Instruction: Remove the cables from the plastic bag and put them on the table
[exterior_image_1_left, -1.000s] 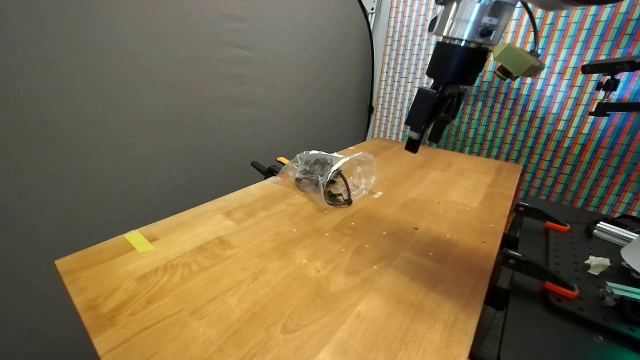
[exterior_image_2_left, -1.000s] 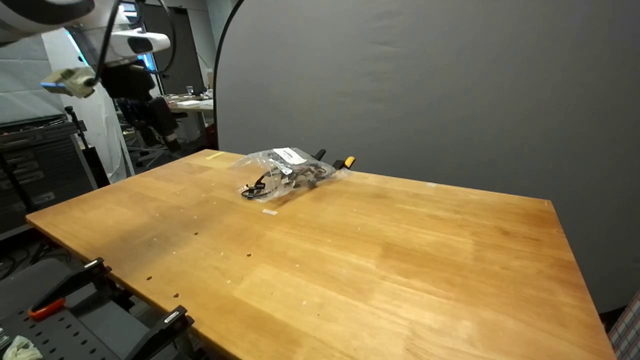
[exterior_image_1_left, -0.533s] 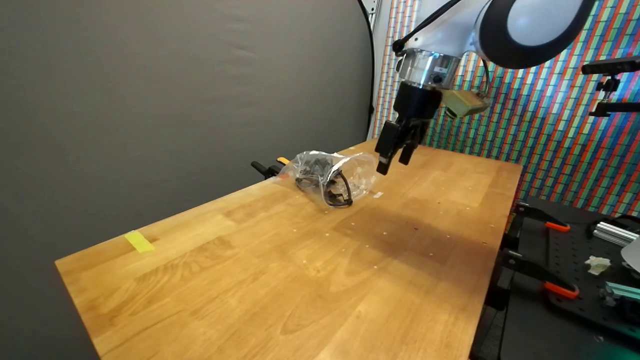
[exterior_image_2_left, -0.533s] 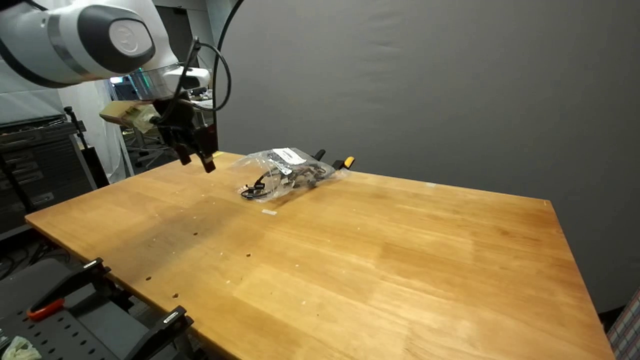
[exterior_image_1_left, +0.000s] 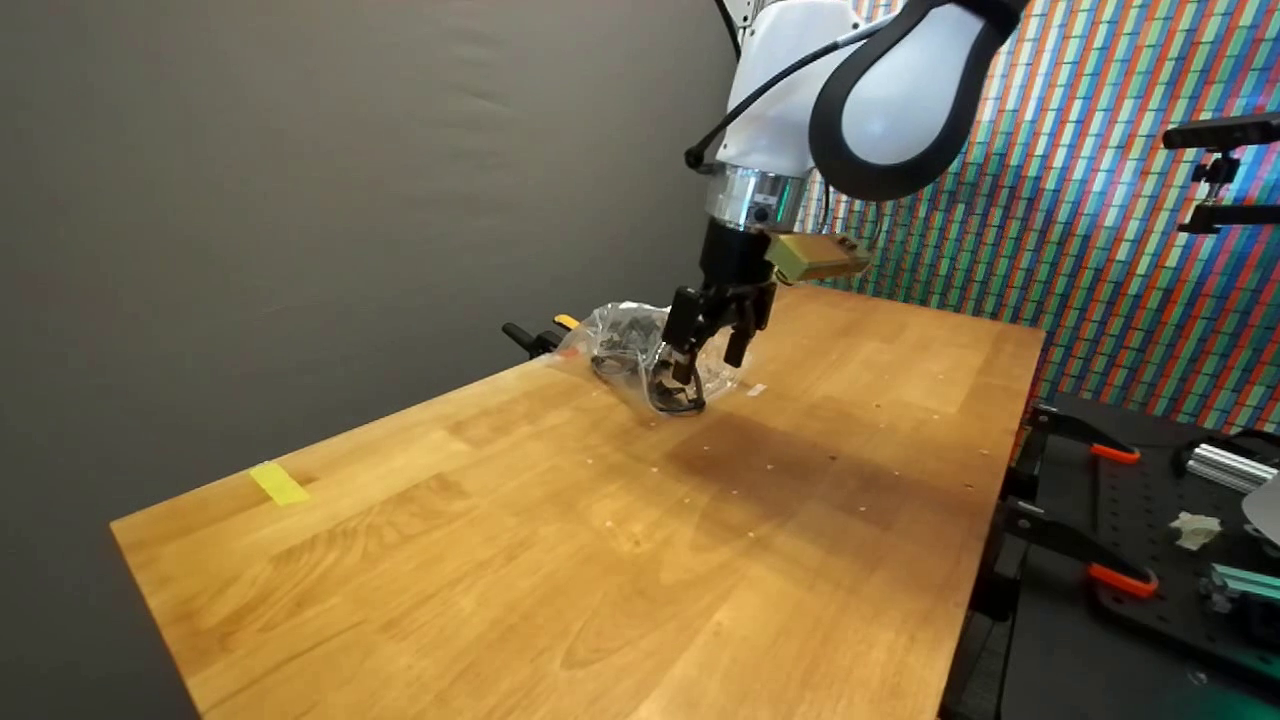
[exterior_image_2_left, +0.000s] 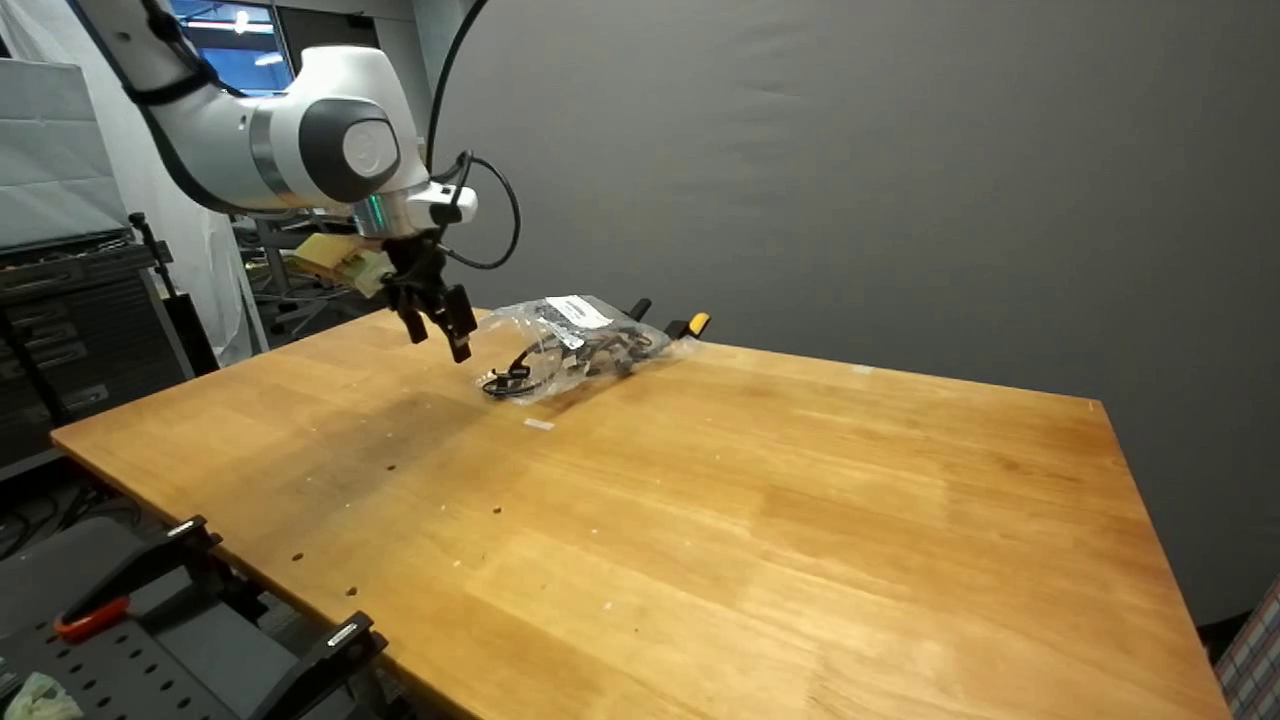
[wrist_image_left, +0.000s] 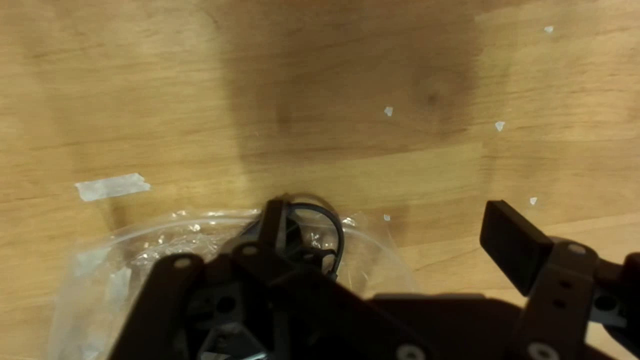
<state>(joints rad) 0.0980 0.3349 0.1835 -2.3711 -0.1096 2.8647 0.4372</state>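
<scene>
Principal hazard: the hand (exterior_image_2_left: 438, 345) may close on film as well as cable; in the wrist view the rim of the plastic bag (exterior_image_2_left: 585, 345) runs right beside the cable loop (wrist_image_left: 341, 235), so a pinch set slightly deep would likely take both and drag the bag across the table (exterior_image_2_left: 800, 550); clear film gives poor cues of height, which makes that error easier. Secondary hazard: the cables (exterior_image_2_left: 514, 372) look bunched and possibly tangled; a pull on the loop alone could haul the bag along, or slip off before the rest is out; the bag's far end lies near a yellow-tipped clamp (exterior_image_2_left: 690, 326), and whether that clamp grips it cannot be told; if it does not, sliding is the likelier fault.

Position: the cables lie inside the bag on the table, its mouth turned toward the hand; whether the loop passes the rim cannot be settled; seen from the wrist, the loop stands between the fingers (wrist_image_left: 515, 245), close to one and well apart from the other; in both exterior views the hand is above the table near the bag's mouth, contact unconfirmed.

Hand state: spread wide, holding nothing; judged an approach, nothing extracted.
</scene>
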